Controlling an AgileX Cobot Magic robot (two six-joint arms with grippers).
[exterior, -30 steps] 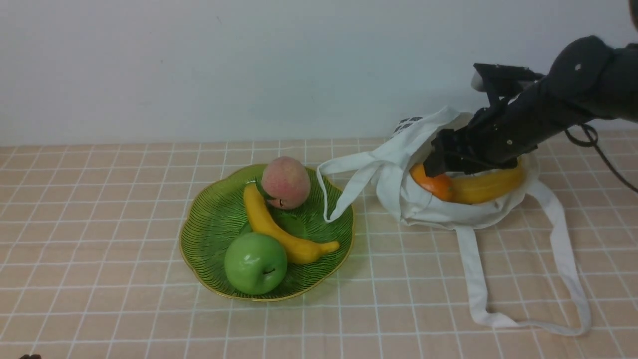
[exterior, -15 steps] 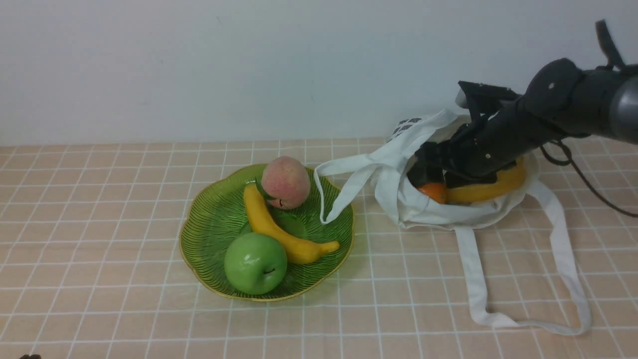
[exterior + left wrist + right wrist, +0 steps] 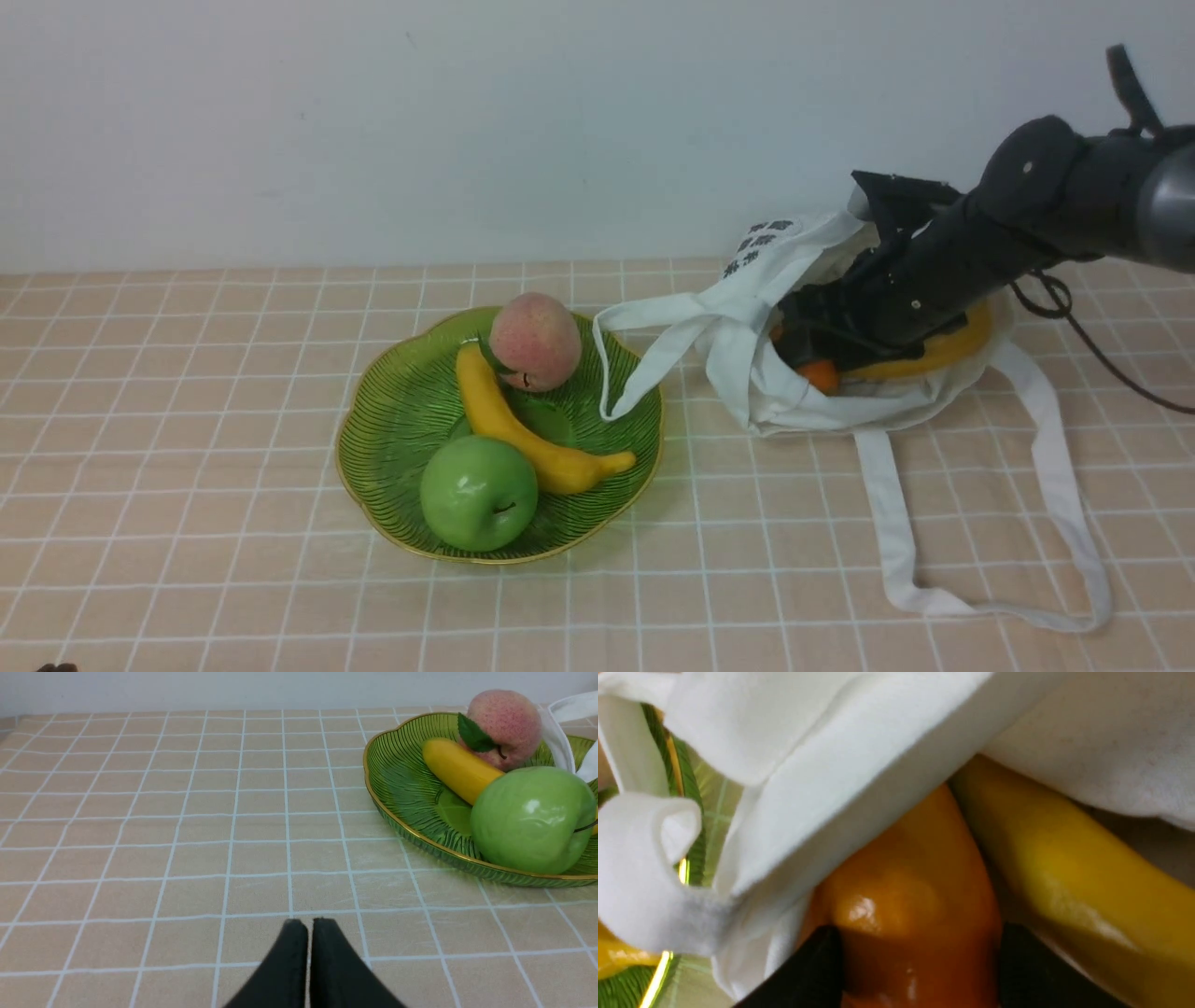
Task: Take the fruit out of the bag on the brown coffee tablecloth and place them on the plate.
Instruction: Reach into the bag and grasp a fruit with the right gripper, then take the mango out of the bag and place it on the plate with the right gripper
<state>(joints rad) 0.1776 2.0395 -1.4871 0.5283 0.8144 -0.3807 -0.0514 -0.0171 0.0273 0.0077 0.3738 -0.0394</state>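
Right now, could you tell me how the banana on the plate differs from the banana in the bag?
The banana on the plate lies in the open, fully visible, between the peach and the green apple. The banana in the bag sits inside the white bag, partly hidden by the right arm, beside the orange fruit that the right pincer straddles. Both are yellow and curved.

White cloth bag (image 3: 794, 401) slumped on checked peach-brown tablecloth (image 3: 187, 392), mouth open, dark print on far flap, one strap loop draped over rim of green ribbed gold-edged plate (image 3: 392, 420) just beside it. Inside bag: glossy orange mango (image 3: 822, 375), mostly hidden, touching curved yellow banana (image 3: 943, 350) lying alongside
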